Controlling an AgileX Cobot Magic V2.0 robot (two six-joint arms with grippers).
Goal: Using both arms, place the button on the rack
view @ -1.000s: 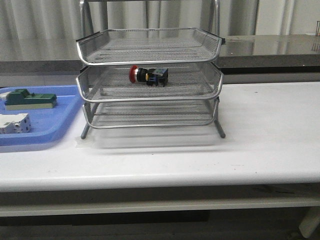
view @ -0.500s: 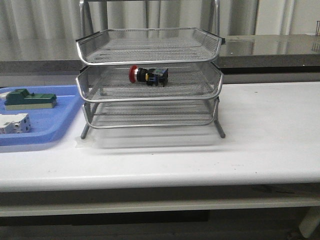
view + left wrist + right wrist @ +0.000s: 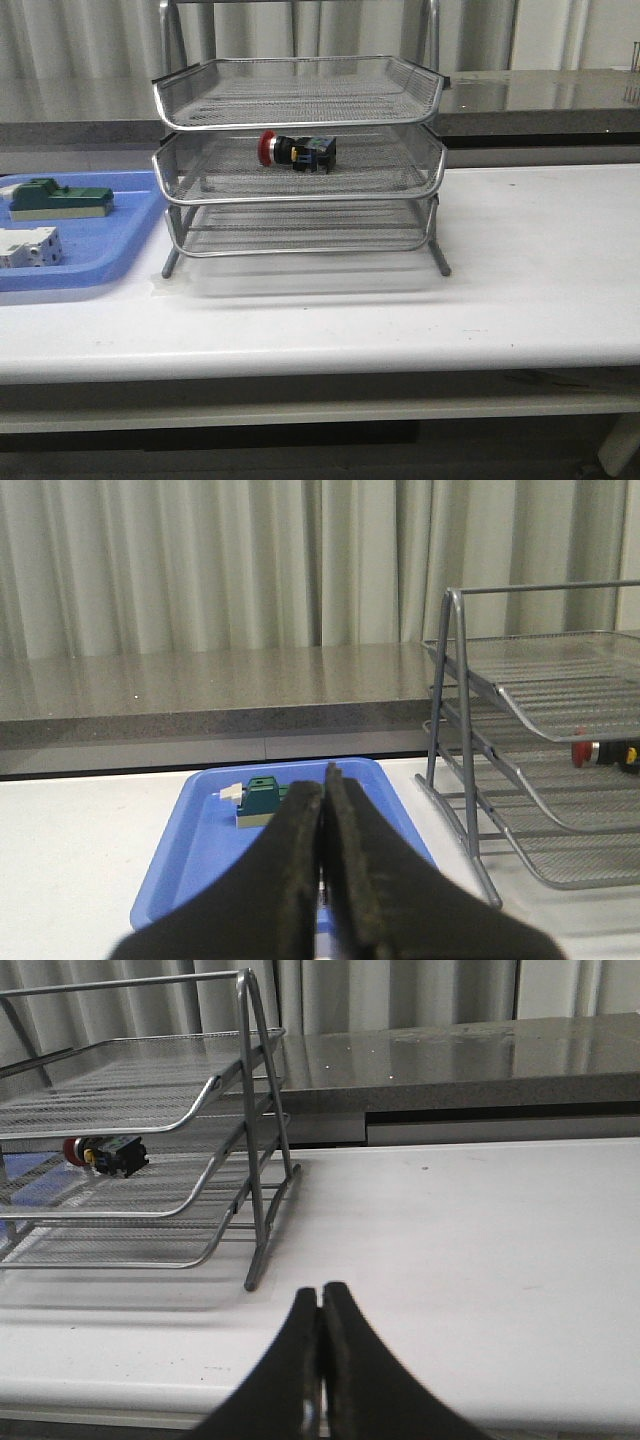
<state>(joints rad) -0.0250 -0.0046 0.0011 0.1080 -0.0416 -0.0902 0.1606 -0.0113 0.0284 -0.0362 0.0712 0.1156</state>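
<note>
The button (image 3: 296,150) is seen lying in the rack's (image 3: 300,190) middle tier on a white table (image 3: 520,260), grey curtains behind. Both the left gripper (image 3: 324,815) and the right gripper (image 3: 320,1330) are pressed closed, empty.

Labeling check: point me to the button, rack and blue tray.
button (image 3: 268,148), front view, on its red head
rack (image 3: 300,124), front view, top tier's front rim
blue tray (image 3: 125,228), front view, bare floor near its right edge

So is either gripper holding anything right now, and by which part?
Nothing. Left gripper and right gripper are shut empty; the button lies on the rack.
</note>
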